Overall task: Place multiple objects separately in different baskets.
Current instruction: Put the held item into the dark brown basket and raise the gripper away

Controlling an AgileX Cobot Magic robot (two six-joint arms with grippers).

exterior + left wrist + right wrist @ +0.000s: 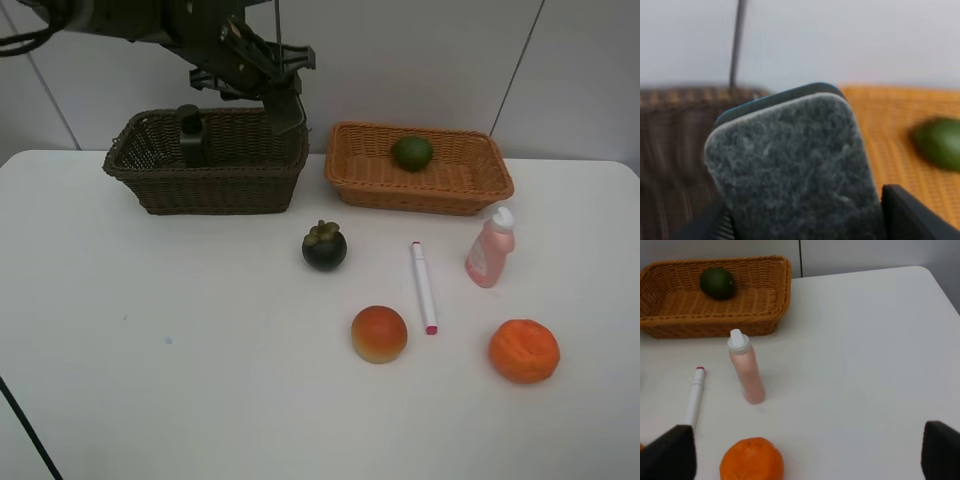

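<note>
My left gripper [284, 108] hangs over the right end of the dark brown basket [150, 185], shut on a black eraser block [795, 170] whose felt face fills the left wrist view. A dark pump bottle [191, 135] stands in that basket. The light orange-tan basket [420, 192] holds a green round fruit [412, 152]. On the table lie a mangosteen [324, 246], a peach [379, 333], a white marker [423, 286], a pink bottle [490, 247] and a tangerine [523, 350]. My right gripper [810, 452] is open above the table's right side, near the tangerine [752, 460].
The white table [150, 350] stretches bare to the left and front. Both baskets sit side by side along the back edge against a pale wall. The table's right edge [945, 290] runs close to the right arm.
</note>
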